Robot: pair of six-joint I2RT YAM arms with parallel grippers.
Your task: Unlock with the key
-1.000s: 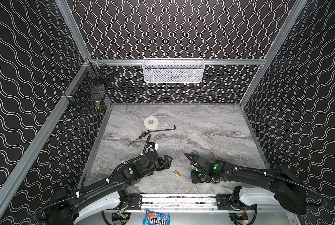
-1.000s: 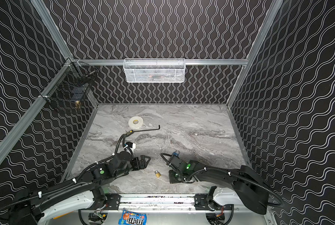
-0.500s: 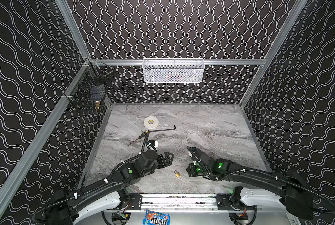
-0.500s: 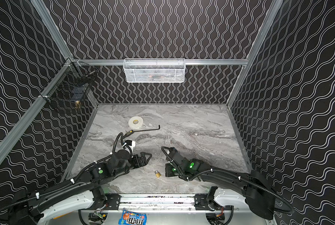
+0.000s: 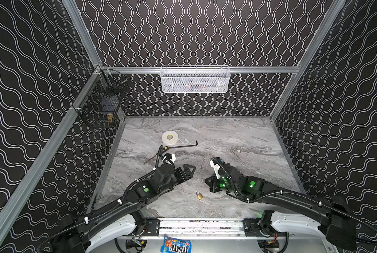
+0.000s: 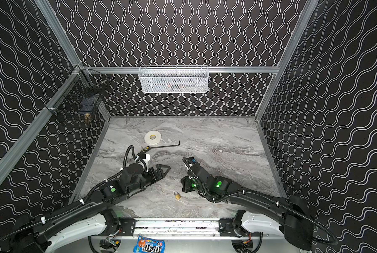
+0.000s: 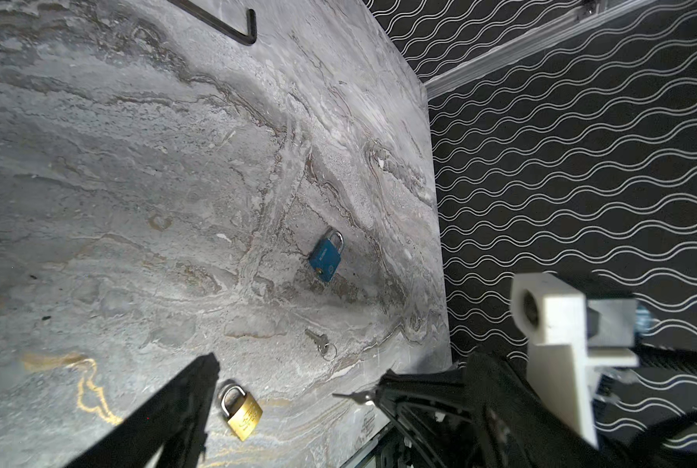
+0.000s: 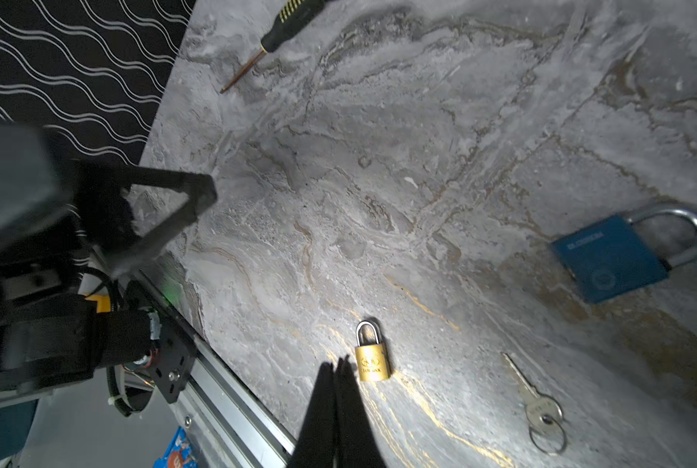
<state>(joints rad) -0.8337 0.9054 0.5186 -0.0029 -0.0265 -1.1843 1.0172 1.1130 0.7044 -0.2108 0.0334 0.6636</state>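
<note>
The key point(image 8: 535, 399), on a small ring, lies flat and untouched on the bench point(image 5: 238, 135) toward its front edge. It is about as near the blue padlock as the brass padlock point(image 8: 372, 356). The right fingers point(image 8: 330, 397) are pressed together and hold nothing, with their tips well above the bench. The left fingers point(image 7: 189, 397) stand wide apart and empty, also well above the bench. A screwdriver point(image 8: 282, 34) and a hex key point(image 5: 183, 146) lie farther back.

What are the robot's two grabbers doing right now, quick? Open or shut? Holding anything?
Left gripper: open, holding nothing.
Right gripper: shut, holding nothing.
</note>
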